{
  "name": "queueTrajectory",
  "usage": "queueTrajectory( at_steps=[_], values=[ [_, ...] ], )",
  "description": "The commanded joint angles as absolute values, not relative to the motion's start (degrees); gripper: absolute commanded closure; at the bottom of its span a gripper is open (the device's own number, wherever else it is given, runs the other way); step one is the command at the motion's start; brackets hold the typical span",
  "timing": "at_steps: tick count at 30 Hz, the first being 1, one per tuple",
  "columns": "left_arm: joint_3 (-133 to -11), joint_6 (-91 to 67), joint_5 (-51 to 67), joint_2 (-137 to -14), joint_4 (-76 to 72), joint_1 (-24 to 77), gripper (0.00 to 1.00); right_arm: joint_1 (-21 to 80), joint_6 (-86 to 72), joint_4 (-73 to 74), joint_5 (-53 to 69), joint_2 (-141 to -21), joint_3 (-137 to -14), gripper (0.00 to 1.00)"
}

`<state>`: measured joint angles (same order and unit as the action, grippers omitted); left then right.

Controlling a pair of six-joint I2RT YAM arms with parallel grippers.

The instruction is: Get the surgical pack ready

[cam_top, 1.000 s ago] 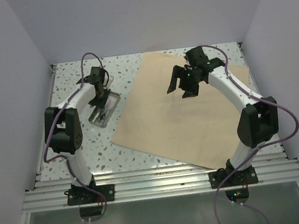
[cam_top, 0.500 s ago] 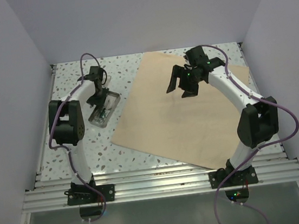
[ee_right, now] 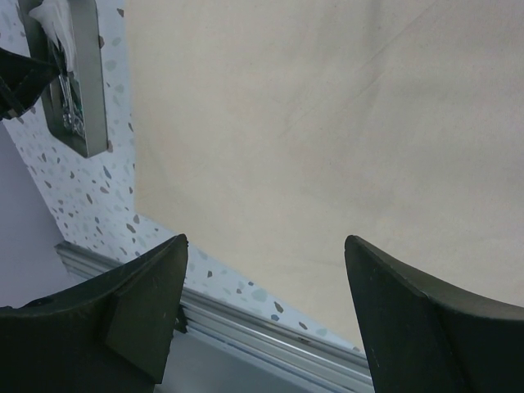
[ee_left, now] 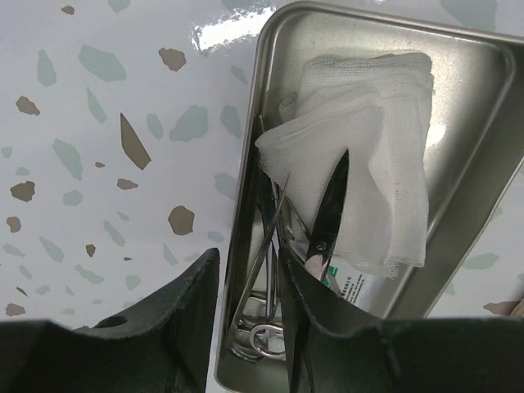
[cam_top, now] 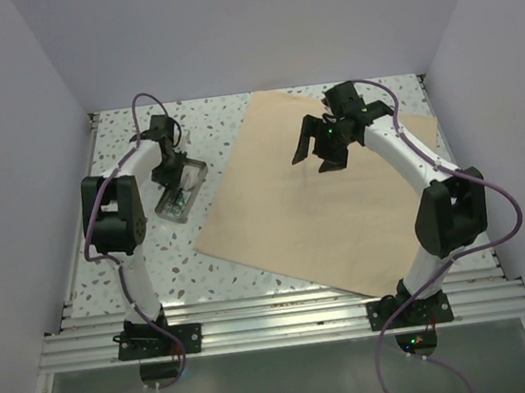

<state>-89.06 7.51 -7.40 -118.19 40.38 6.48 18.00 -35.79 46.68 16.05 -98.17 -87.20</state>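
Observation:
The tan wrap sheet (cam_top: 321,204) lies flat on the right half of the table and fills the right wrist view (ee_right: 327,123). The silver tray (cam_top: 195,173) sits left of it on the speckled table. In the left wrist view the tray (ee_left: 368,18) holds folded white gauze (ee_left: 368,155) and steel scissor-handled instruments (ee_left: 329,209). My left gripper (cam_top: 170,169) straddles the tray's left wall (ee_left: 248,255), one finger outside and one inside, jaws narrowly apart with a gap showing. My right gripper (cam_top: 319,151) hovers wide open and empty above the wrap (ee_right: 264,239).
White walls enclose the table on three sides. An aluminium rail (cam_top: 277,314) runs along the near edge and shows in the right wrist view (ee_right: 270,327). The tray also shows at the top left of the right wrist view (ee_right: 78,82).
The left arm's elbow has swung back and slightly right, and its gripper has shifted slightly left over the tray's edge. The right arm has not moved.

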Motion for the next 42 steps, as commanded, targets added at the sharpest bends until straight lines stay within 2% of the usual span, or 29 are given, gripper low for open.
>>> queueTrajectory(
  at_steps=[1, 17, 26, 42],
  values=[
    [-91.5, 5.7, -5.6, -114.2, 39.7, 5.9, 0.61, 18.1, -35.7, 46.1, 17.4, -98.6, -89.6, 0.19],
    [-99.3, 6.1, -2.5, -120.1, 41.3, 3.2, 0.75, 18.2, -35.4, 46.4, 17.0, -98.6, -89.3, 0.18],
    [-97.8, 5.5, -0.5, -119.3, 40.1, 3.3, 0.7, 18.2, -35.4, 46.7, 17.3, -99.8, -89.9, 0.18],
    [-97.5, 5.6, 2.5, -121.6, 39.5, 3.3, 0.74, 18.1, -35.5, 46.7, 17.1, -100.5, -90.4, 0.18]
  ],
)
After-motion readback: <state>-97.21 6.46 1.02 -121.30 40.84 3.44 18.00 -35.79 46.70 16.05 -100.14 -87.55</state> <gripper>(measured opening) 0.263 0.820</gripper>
